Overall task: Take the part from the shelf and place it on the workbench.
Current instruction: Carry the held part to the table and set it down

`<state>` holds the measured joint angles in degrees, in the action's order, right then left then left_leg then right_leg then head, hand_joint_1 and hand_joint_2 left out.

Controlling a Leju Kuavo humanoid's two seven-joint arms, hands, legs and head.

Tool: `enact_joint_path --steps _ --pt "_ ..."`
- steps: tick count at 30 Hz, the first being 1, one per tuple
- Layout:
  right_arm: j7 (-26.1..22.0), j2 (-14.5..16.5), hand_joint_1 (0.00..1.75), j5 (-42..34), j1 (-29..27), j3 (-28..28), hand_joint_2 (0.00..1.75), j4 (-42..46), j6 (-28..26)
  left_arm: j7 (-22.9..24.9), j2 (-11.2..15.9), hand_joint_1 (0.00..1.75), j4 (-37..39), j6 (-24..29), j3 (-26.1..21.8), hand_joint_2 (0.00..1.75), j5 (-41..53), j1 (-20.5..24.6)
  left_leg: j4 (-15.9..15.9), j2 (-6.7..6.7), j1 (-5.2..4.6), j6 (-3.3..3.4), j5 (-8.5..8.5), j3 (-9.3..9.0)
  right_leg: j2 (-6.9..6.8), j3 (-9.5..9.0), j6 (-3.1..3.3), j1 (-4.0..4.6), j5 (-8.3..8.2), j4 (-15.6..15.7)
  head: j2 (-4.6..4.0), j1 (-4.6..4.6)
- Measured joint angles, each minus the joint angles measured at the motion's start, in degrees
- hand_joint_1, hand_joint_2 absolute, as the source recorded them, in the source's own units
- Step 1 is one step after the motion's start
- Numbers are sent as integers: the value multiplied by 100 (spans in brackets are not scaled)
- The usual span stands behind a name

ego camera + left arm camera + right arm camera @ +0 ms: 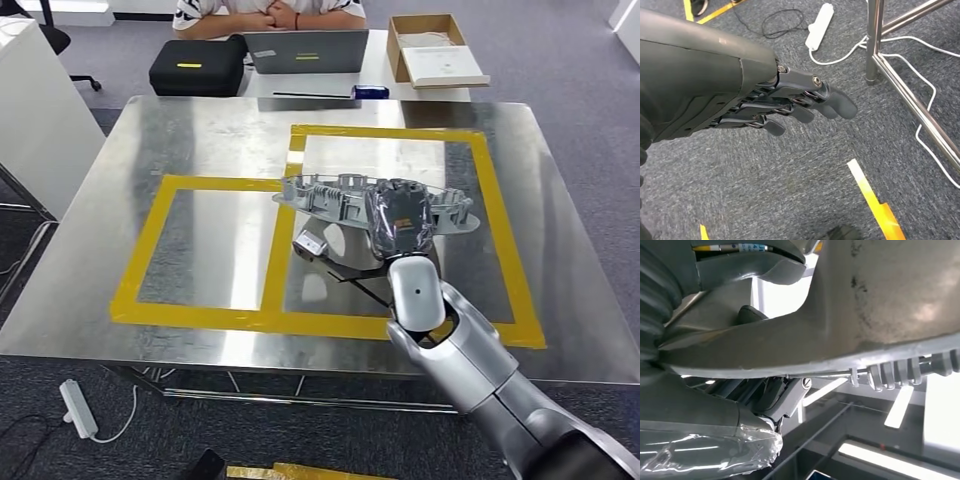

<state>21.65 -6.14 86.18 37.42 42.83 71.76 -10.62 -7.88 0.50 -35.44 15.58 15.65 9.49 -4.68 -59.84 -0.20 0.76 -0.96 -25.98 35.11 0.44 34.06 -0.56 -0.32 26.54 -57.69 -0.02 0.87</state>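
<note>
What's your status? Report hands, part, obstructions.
Right hand grips the grey part, over the right taped box on the workbench. Left hand hangs open, holding nothing, above the floor. Nothing in the way inside the box.

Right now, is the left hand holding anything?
No: the left hand hangs over the carpet with its fingers stretched out and nothing between them.

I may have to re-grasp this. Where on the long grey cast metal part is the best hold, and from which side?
Probably near the middle of the long grey cast metal part, where the right hand holds it now, coming from the robot's near edge. It is long and flat, so a central hold should keep it level; the ribbed ends look awkward.
</note>
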Motion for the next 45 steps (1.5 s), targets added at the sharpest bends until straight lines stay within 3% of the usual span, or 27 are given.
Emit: enact_joint_path --steps 3,5,8,9,10,11,12,14,16,19,21,22,24,25,26,28,30,31,32,34,35,36,39,40,41,42,45 --pt "97 4 175 38 45 -175 175 -155 80 40 14 0 -4 -55 63 175 -61 -17 119 -7 -13 90 -17 -32 9 44 -73 12 0 -18 0 3" --pt "112 4 175 47 54 -297 175 -249 122 51 32 0 -13 -118 91 175 -97 -37 142 0 0 171 2 -35 1 129 -118 5 117 -166 0 20" --pt "113 4 175 57 54 -416 175 -385 149 51 60 0 -23 -161 111 175 -135 -40 151 7 -4 246 16 -29 -10 607 -163 -1 616 -1194 0 47" --pt "113 4 175 58 46 -429 175 -426 155 51 64 0 -23 -163 115 175 -143 -45 150 8 -14 252 17 -28 -11 772 -166 -1 732 -1543 0 46" --pt "113 4 175 59 38 -438 175 -461 161 51 68 0 -24 -171 119 175 -150 -49 149 8 -24 255 17 -28 -10 852 -162 0 745 -1703 0 47" --pt "113 4 175 61 33 -450 175 -492 173 51 72 0 -24 -186 126 175 -158 -53 148 7 -33 256 17 -30 -10 819 -146 3 647 -1630 0 47" --pt "113 4 175 64 34 -463 175 -515 191 49 75 0 -26 -210 134 175 -173 -55 148 7 -42 256 17 -36 -12 671 -121 8 466 -1332 0 48" --pt "118 7 175 72 42 -485 175 -546 244 38 81 0 -45 -288 157 175 -212 -54 143 6 -64 247 16 -40 -31 232 -57 31 135 -502 0 46" --pt "129 22 175 75 35 -497 175 -572 302 26 93 0 -79 -398 182 175 -257 -49 138 7 -80 206 28 -22 -48 -11 -22 57 47 -58 0 41" --pt "143 51 175 74 -5 -504 175 -618 362 23 126 0 -138 -551 210 175 -304 -43 129 8 -73 113 28 0 -39 -33 19 49 22 15 0 37" --pt "149 93 175 74 -12 -505 175 -634 388 23 148 0 -181 -582 218 175 -319 -37 -142 7 -62 40 -176 117 -44 -44 68 16 -15 58 0 21" --pt "153 115 175 73 -16 -504 175 -640 405 27 156 0 -196 -585 220 175 -325 -36 -440 6 -46 6 -353 245 -47 -44 79 11 -22 64 0 12" --pt "157 141 175 67 -51 -498 175 -656 445 51 167 0 -212 -584 225 87 -338 -44 -1162 7 -20 -44 -682 560 -48 -41 88 12 -23 63 0 5" --pt "155 145 175 59 -77 -495 175 -668 469 73 176 0 -215 -568 226 44 -343 -57 -1373 7 -12 -60 -727 651 -46 -41 87 12 -23 61 0 4" --pt "141 146 175 44 -104 -491 175 -680 503 110 182 0 -217 -525 227 0 -342 -72 -1385 7 -6 -68 -661 649 -43 -41 86 11 -22 58 0 3" --pt "89 147 175 2 -147 -479 175 -704 593 214 190 0 -219 -378 227 0 -309 -93 -801 7 11 -71 -283 355 -33 -41 73 6 -15 40 0 2" --pt "47 150 172 -34 -168 -460 175 -726 659 294 186 0 -224 -255 227 0 -274 -95 -119 2 11 -44 -47 21 -19 -16 30 26 2 0 0 1" --pt "37 152 163 -49 -174 -449 175 -738 669 309 181 0 -226 -228 227 0 -267 -98 53 -1 4 -17 -26 -54 -13 2 3 34 4 -14 0 1" --pt "24 152 136 -62 -180 -437 175 -753 675 315 178 0 -228 -216 227 0 -264 -104 102 -4 -10 19 -53 -69 -8 17 -27 40 2 -19 0 -1" --pt "-23 152 51 -110 -191 -411 175 -785 714 320 164 0 -231 -205 227 0 -254 -120 126 -2 -15 103 -34 -60 -8 42 -84 26 2 -16 0 -5" --pt "-67 152 17 -155 -192 -398 175 -799 764 322 157 0 -234 -195 226 0 -241 -119 140 2 -11 147 -22 -63 -14 82 -114 20 56 -81 0 3" --pt "-119 152 0 -212 -191 -384 131 -811 834 330 151 0 -239 -182 226 0 -229 -114 154 7 -3 186 -8 -64 -18 161 -141 16 159 -237 0 14" --pt "-294 152 0 -465 -223 -321 0 -860 1132 370 143 0 -248 -148 224 0 -178 -97 159 11 -8 239 2 -55 -27 667 -185 10 670 -1330 0 33" --pt "-337 152 0 -552 -242 -289 0 -882 1234 384 140 0 -249 -145 224 0 -160 -96 157 10 -13 240 2 -53 -27 804 -185 10 747 -1617 0 33" --pt "-366 152 0 -623 -258 -257 0 -906 1309 396 138 0 -251 -144 223 0 -143 -97 156 8 -17 240 2 -54 -27 843 -178 11 713 -1690 0 36" --pt "-388 152 0 -675 -265 -226 0 -928 1357 405 135 0 -255 -144 224 0 -129 -98 155 7 -21 240 2 -58 -27 759 -160 13 567 -1506 0 36" --pt "-425 154 0 -753 -246 -143 0 -968 1379 413 117 0 -275 -143 223 0 -98 -94 148 6 -41 211 -6 -66 -39 169 -84 35 81 -339 0 31"
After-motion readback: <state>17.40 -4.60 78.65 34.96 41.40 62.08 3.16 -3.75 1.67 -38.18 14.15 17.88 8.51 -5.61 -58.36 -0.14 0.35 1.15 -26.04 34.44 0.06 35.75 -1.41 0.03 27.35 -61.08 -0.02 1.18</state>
